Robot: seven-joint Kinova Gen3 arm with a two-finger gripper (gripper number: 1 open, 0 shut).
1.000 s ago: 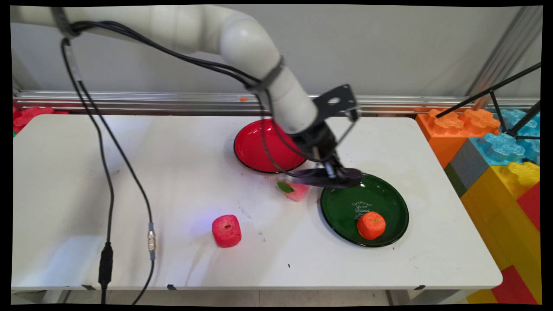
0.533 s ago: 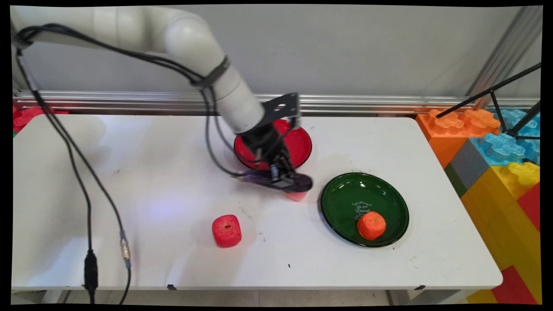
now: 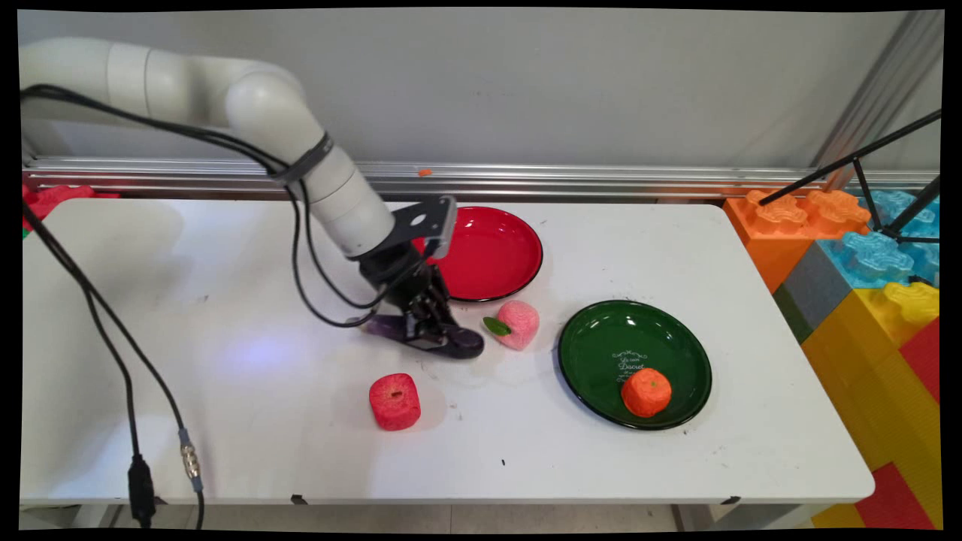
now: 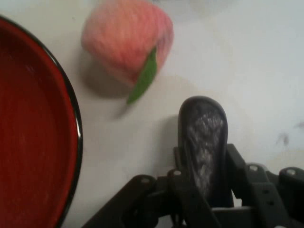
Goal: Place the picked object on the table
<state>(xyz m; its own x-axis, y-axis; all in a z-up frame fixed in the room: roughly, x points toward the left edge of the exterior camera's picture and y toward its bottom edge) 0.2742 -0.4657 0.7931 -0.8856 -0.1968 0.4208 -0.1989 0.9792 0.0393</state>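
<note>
A glossy, smooth finish is shown by the red plate and the green plate, a rough, foam-like matt surface by the pink peach, red apple and orange, and the white table is seen matt and scuffed.

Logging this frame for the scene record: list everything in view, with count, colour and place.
eggplant: one, dark purple, in the tool, low over the table left of the peach
peach: one, pink with green leaf, on the table between both plates
red plate: one, red, far centre
green plate: one, dark green, right, holding the orange
orange: one, orange
apple: one, red, near centre
table: one, white
building blocks: several, multicoloured, right edge
tool: one, black, gripping the eggplant
</note>
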